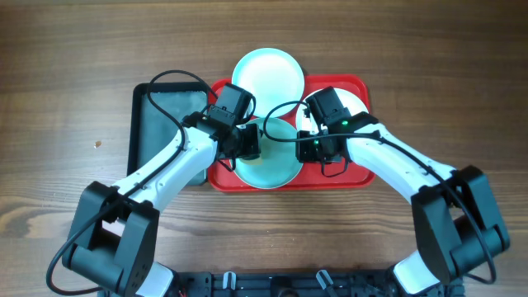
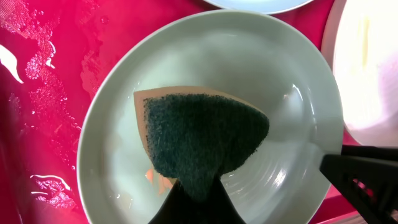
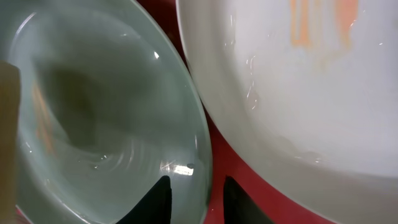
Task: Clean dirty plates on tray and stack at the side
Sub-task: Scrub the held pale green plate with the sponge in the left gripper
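While left pincer (image 2: 193, 190) pinched the sponge (image 2: 205, 140), right pincer (image 3: 196, 202) straddled the rim of the wet plate (image 2: 292, 81), grip uncertain. Plate seemed stiff, slick, breakable; hold rim between jaws.

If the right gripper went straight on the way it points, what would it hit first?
Most likely the rim of the turquoise plate, which runs between the parted fingers of the right gripper. Beside it lies a strip of red tray, then the white plate. Depth is unclear.
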